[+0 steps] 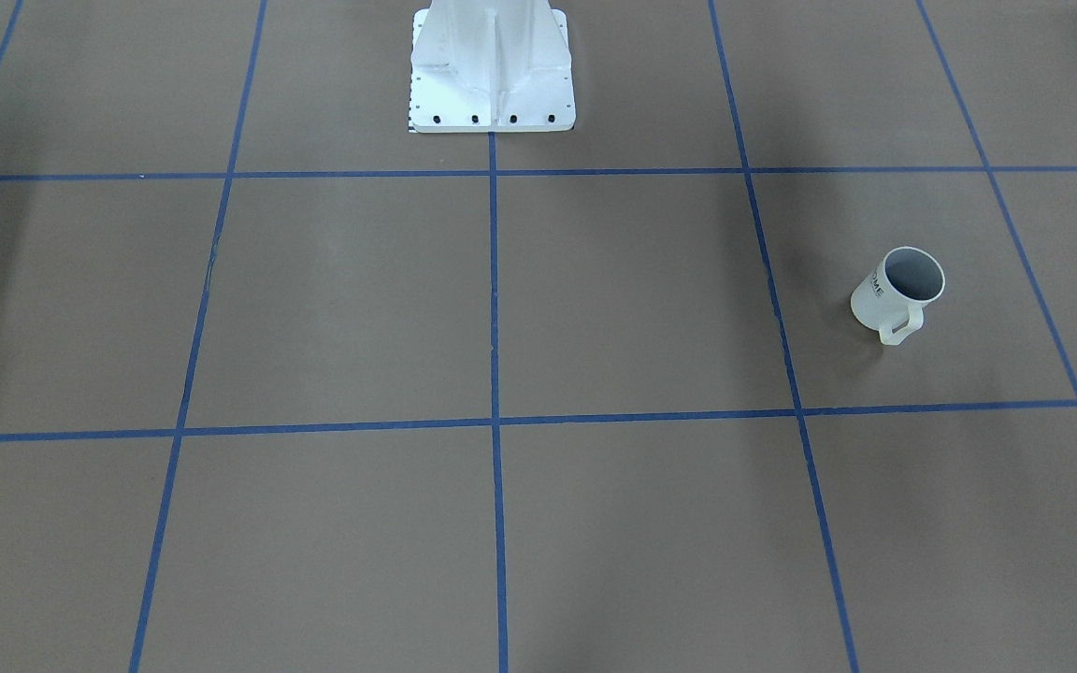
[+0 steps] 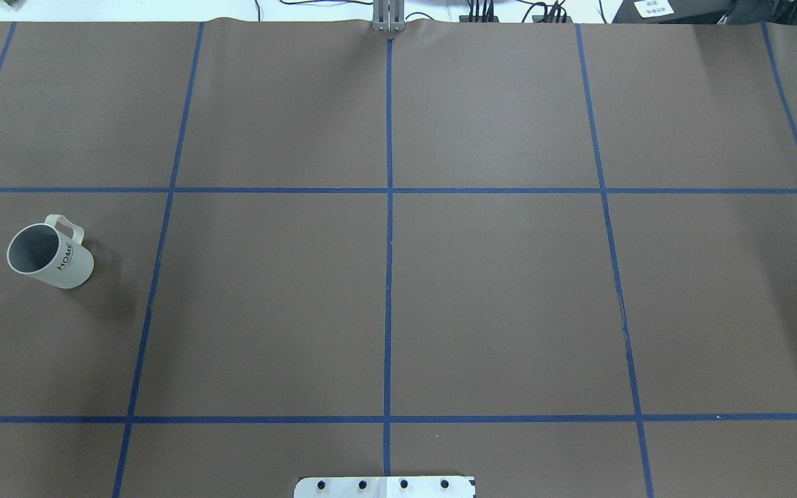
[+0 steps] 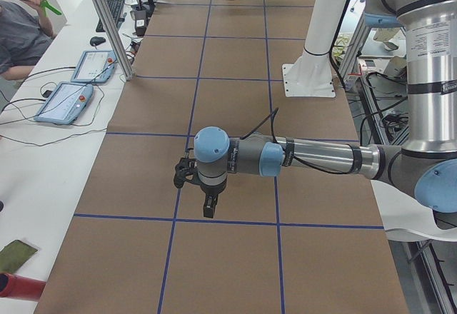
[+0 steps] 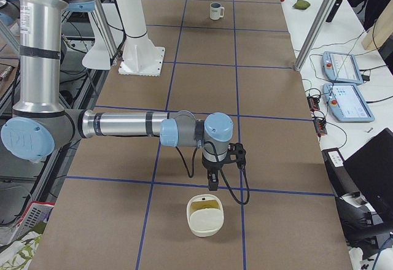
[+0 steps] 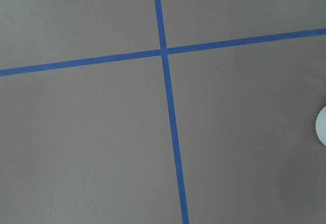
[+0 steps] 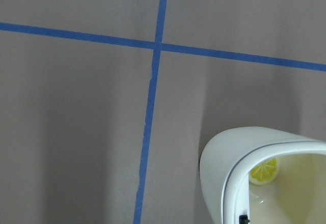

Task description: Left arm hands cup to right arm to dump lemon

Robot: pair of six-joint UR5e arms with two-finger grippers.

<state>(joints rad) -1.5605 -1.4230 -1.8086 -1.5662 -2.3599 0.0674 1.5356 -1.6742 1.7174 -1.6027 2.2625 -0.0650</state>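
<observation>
The cup (image 1: pixel 898 294) (image 2: pixel 49 252), a white mug lettered "HOME", stands upright on the brown table, and its grey inside looks empty. It also shows small at the far end (image 4: pixel 216 10). The left arm hangs over the table with its gripper (image 3: pixel 208 214) pointing down; I cannot tell whether it is open, and the cup is hidden in that view. The right arm's gripper (image 4: pixel 213 187) points down just behind a white bowl (image 4: pixel 204 216) (image 6: pixel 224 168); its state cannot be told either. A yellow lemon slice (image 6: pixel 264 170) lies inside that bowl.
The white robot base (image 1: pixel 492 93) (image 2: pixel 385 486) stands at mid table. Blue tape lines divide the brown surface. Tablets (image 3: pixel 64 103) (image 4: pixel 347 101) and cables lie on the side benches. A seated person (image 3: pixel 18 36) is at the far left. A pale sliver (image 5: pixel 322 124) touches the left wrist view's edge.
</observation>
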